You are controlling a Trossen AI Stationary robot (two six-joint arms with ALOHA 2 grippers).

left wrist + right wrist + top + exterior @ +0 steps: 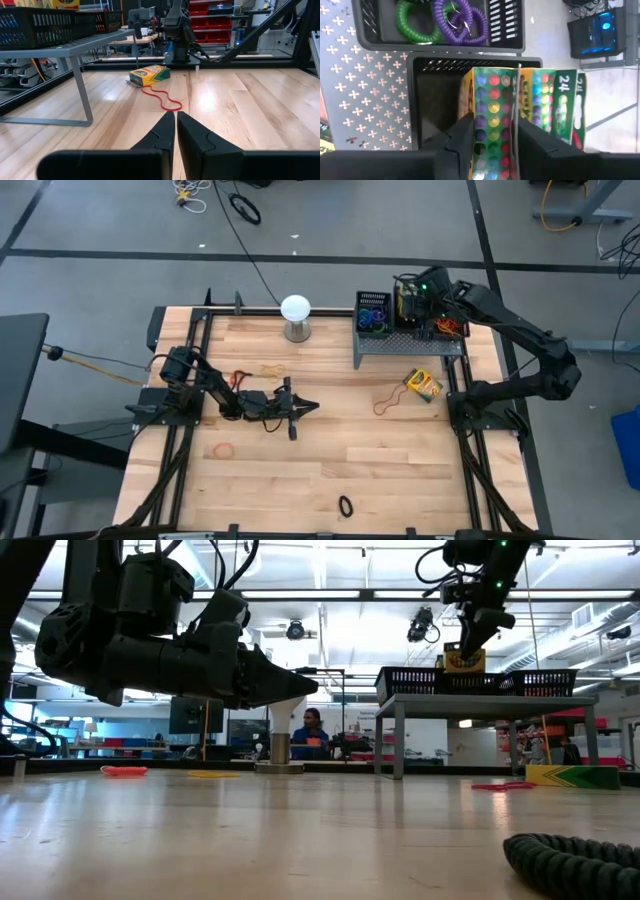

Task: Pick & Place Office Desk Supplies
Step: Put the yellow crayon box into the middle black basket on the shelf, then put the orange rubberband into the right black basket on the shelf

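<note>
glossy wood table (330,450), perforated metal riser (350,95)

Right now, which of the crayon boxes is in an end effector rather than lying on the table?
The crayon box between the right end effector's fingers, over the middle mesh bin on the riser. The other crayon box lies loose on the table.

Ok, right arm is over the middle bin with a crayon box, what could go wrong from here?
The right gripper holds a crayon box over the middle mesh bin, where a second box already stands upright; the new one may jam against it or land on the rim. It could also topple towards the bin of coiled bands. The left gripper waits shut, low over the table, well clear.
</note>
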